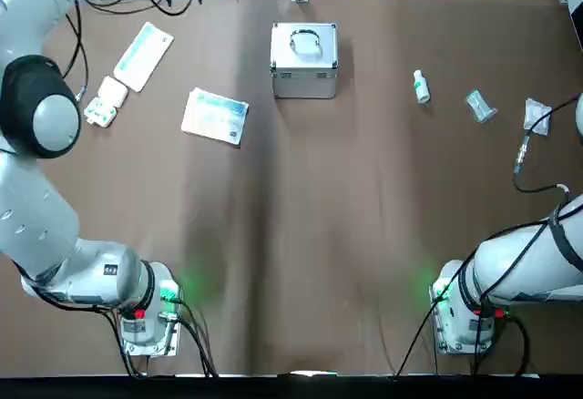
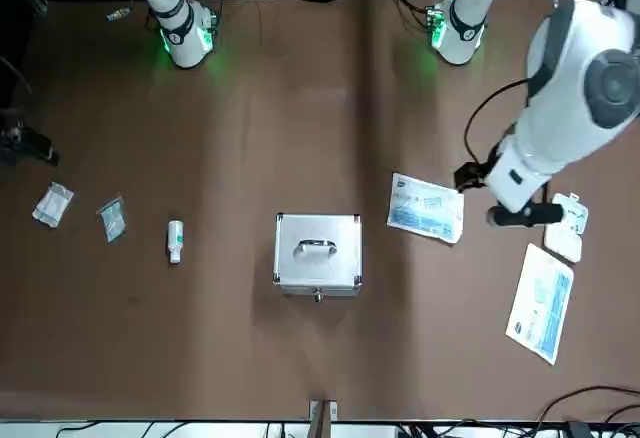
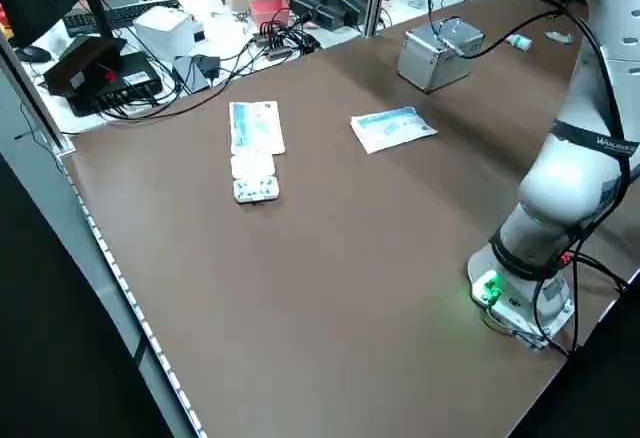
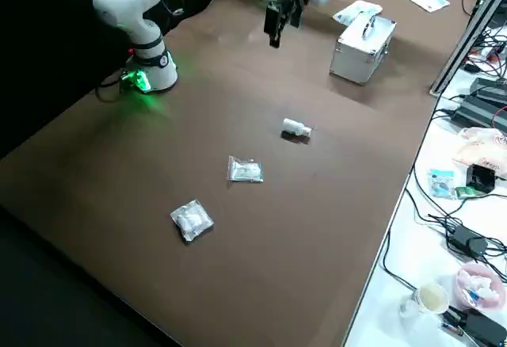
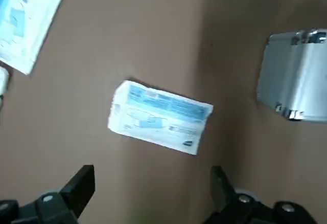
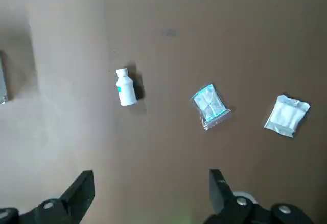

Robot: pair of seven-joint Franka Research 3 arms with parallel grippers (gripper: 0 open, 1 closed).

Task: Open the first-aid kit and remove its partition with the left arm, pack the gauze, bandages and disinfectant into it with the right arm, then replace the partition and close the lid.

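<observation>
Our left gripper [image 5: 148, 193] hangs wide open, empty, over the packet [image 5: 160, 116]; the closed kit [image 1: 304, 58] sits well apart. We might snag the packet, seemingly not the partition.

Overhead, front, sides, two wrists

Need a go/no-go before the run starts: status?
Left gripper open, over the blue-and-white packet. Right gripper open, over the disinfectant side. Case shut, lid down. Nothing blocking it.
</observation>
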